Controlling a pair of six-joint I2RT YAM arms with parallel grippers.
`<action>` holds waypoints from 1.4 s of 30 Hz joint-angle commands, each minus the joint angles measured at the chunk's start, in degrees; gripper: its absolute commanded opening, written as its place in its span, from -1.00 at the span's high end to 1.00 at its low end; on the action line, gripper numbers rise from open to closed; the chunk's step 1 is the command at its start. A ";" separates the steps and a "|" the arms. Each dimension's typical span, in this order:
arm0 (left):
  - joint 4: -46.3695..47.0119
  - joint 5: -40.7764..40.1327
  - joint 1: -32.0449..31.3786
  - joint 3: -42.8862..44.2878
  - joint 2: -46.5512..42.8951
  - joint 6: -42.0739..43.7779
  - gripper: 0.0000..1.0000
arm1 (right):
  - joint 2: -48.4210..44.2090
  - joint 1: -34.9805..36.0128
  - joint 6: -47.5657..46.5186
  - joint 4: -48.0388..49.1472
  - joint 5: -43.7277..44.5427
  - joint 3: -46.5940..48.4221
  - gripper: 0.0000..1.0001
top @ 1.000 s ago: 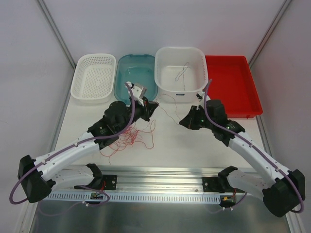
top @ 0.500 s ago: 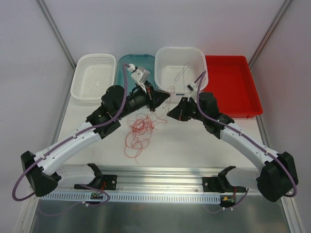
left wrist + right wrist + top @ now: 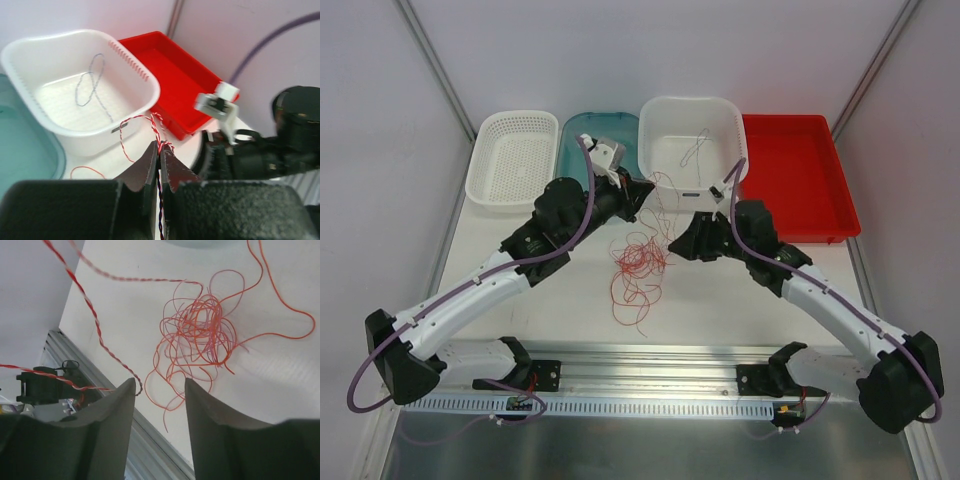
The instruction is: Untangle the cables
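Separation is in hand: left gripper (image 3: 160,156) clamped on the red-white twisted cable (image 3: 155,129), right gripper (image 3: 160,390) parted and empty, likely next seizing the orange tangle (image 3: 200,335) at its one o'clock.

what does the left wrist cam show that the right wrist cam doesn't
Only left wrist: the white basket holding a grey wire, the red tray, and the left gripper shut on a red-and-white twisted cable. Only right wrist: the orange tangle on the table, framed by the open right gripper. Both: that twisted cable.
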 commanded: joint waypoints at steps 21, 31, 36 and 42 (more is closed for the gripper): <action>-4.64 -16.05 0.24 -1.69 -0.39 6.61 1.00 | -29.72 -0.73 -5.17 -0.66 15.09 -10.06 -0.60; -4.90 -14.20 0.24 -2.57 0.41 4.14 1.00 | -27.80 -0.65 -6.40 -2.86 15.52 -3.28 -0.63; -5.08 -13.59 0.24 -1.52 -1.26 4.32 1.00 | -18.34 -1.79 -5.88 3.80 14.14 -8.81 -0.61; -6.31 -13.76 0.24 -1.34 -3.99 4.06 1.00 | -2.68 -2.14 -1.31 15.92 8.16 -10.93 -0.50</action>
